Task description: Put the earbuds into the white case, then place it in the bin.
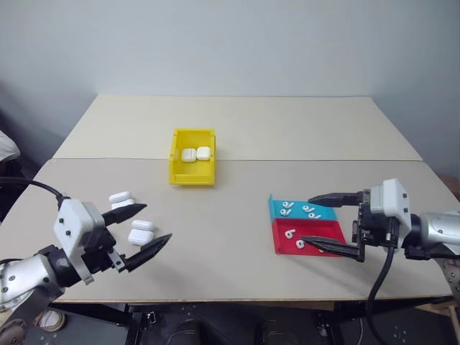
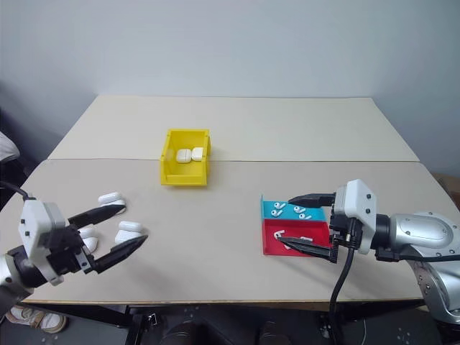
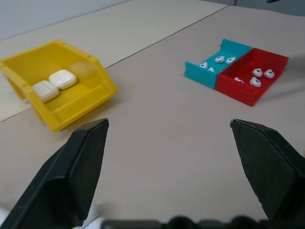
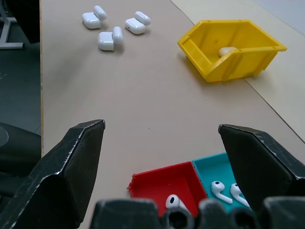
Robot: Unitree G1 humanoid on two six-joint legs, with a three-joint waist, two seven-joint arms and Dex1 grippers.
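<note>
Currently two glossy white rounded earbud cases (image 1: 195, 154) lie in the yellow plastic bin (image 1: 192, 177); three more cases (image 4: 114, 29) sit on the counter (image 1: 237, 129); eight tiny white stemmed earbuds (image 3: 257, 76) fill the cyan tray (image 1: 274, 208) and red tray (image 1: 279, 241); left end effector (image 1: 141, 228) and right end effector (image 1: 314, 220) both released, empty.

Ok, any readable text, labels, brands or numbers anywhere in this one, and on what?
None: the yellow bin, the white cases, the cyan tray, the red tray, the earbuds and the table show no readable text.
</note>
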